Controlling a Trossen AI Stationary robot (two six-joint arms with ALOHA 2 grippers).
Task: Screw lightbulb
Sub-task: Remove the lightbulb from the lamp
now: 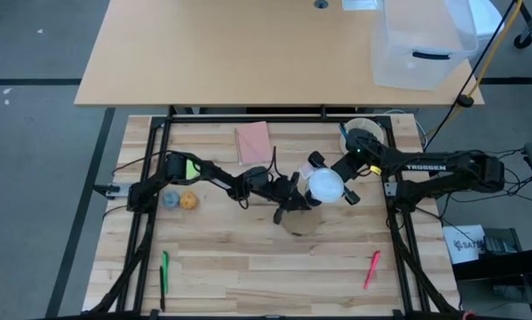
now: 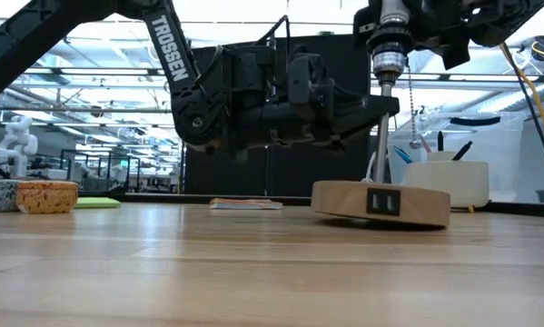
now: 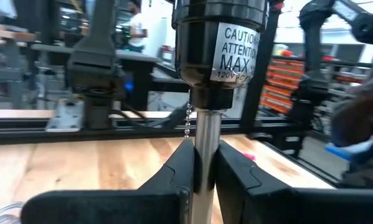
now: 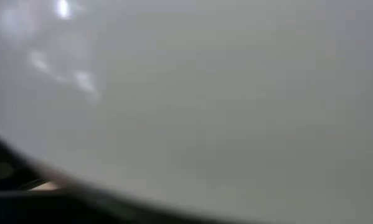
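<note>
A lamp is mid-table: a round wooden base (image 2: pixel 380 202), a metal stem (image 3: pixel 206 149) and a black socket (image 3: pixel 217 43) on top. My left gripper (image 1: pixel 292 203) reaches in level from the table's left and is shut on the stem below the socket. The white lightbulb (image 1: pixel 325 185) is above the socket but off to its back right, between the fingers of my right gripper (image 1: pixel 333 180), which comes in from the right. The bulb's frosted dome (image 4: pixel 205 93) fills the right wrist view. Its screw base is hidden. My left gripper pinches the stem (image 3: pixel 205 177) between its two fingers (image 3: pixel 174 177), a little below the socket. The fingers come in level and lie across the stem. The lamp is tilted, its wooden base partly raised off the table. My right gripper holds the lightbulb's round dome (image 1: pixel 323 182) between its two fingers (image 1: pixel 317 162), one on each side, coming in level from the table's right. The bulb is up off the table, above the socket.
A pink notepad (image 1: pixel 252 142) and a round bowl (image 1: pixel 363 133) lie toward the far edge. A blue ball (image 1: pixel 170 200) and an orange ball (image 1: pixel 189 201) sit at the left. Near the front lie a green pen (image 1: pixel 165 271) and a red pen (image 1: pixel 372 267).
</note>
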